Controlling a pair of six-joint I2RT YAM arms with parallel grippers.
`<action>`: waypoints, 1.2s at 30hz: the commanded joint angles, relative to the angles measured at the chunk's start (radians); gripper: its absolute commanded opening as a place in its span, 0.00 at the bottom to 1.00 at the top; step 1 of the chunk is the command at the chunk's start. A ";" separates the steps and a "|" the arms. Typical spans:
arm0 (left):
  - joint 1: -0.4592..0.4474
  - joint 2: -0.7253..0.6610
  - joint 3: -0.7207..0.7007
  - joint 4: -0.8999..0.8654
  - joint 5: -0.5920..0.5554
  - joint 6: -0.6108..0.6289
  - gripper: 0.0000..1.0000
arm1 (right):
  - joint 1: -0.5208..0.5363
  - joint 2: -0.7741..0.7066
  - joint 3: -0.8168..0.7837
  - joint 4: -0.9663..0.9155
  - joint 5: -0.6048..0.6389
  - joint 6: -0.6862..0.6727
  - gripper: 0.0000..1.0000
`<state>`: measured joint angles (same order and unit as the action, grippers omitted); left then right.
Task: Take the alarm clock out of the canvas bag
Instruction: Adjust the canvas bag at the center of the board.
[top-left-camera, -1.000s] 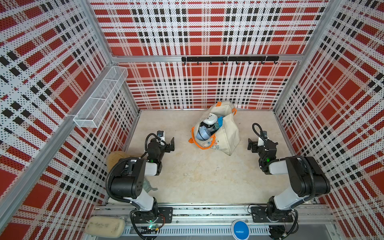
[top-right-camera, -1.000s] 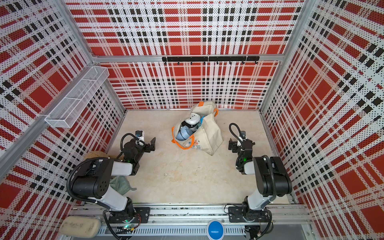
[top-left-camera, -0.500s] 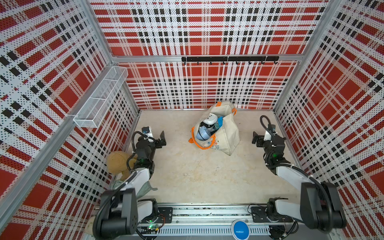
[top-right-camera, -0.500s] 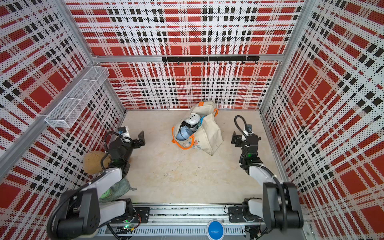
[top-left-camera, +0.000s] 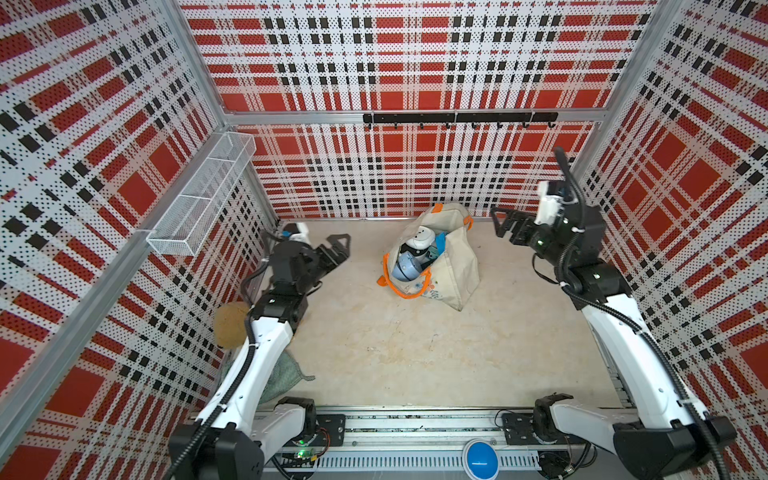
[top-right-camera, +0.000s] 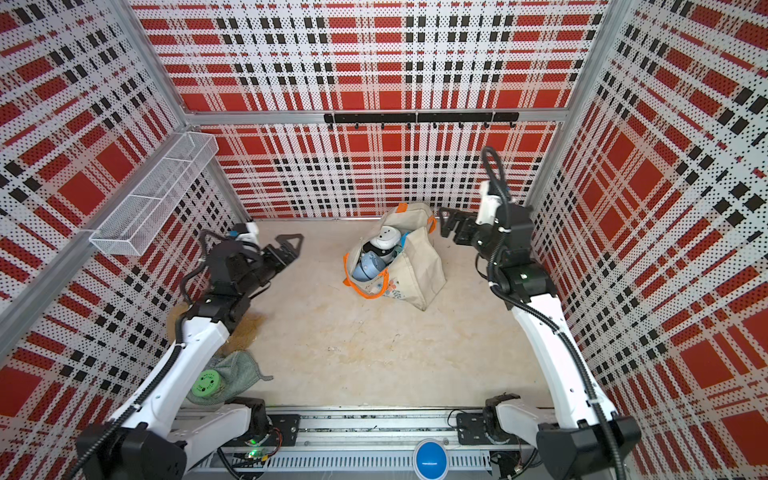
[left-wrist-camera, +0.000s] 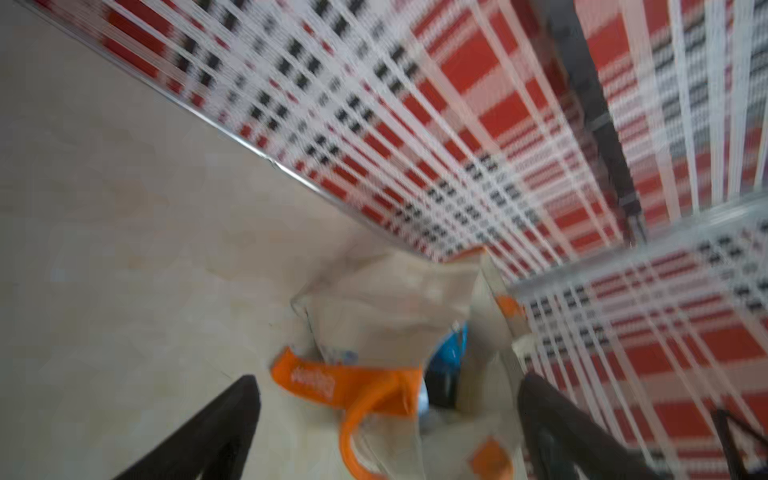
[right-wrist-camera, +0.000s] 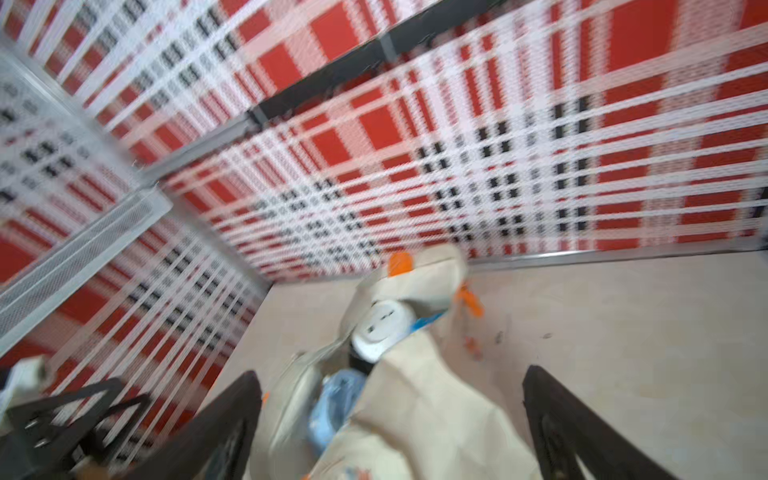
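Tabletop (top-left-camera: 415, 353) beige, stained | walls (top-left-camera: 415, 62) red plaid | left gripper (top-left-camera: 341, 247) apart | right gripper (top-left-camera: 497, 224) apart

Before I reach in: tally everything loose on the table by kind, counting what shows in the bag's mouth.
canvas bag: 1
white round item in its mouth: 1
light-blue round item in its mouth: 1
bright-blue item in its mouth: 1
green cloth: 1
green disc on the cloth: 1
tan fuzzy lump: 1
Total: 7; more may be hidden in the bag.
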<state>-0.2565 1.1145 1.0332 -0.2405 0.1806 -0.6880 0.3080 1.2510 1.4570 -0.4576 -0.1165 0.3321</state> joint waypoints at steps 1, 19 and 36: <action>-0.204 0.063 0.179 -0.359 -0.192 0.162 0.99 | 0.164 0.138 0.224 -0.381 0.178 -0.234 1.00; -0.279 0.370 0.171 -0.419 -0.201 0.047 0.73 | 0.344 0.654 0.578 -0.592 0.157 -0.100 0.84; -0.276 0.307 0.030 -0.254 -0.149 -0.028 0.30 | 0.398 0.564 0.384 -0.573 0.191 -0.008 0.79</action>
<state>-0.5377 1.4300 1.0660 -0.5316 0.0257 -0.6949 0.6857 1.8763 1.8313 -1.0378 0.0689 0.3111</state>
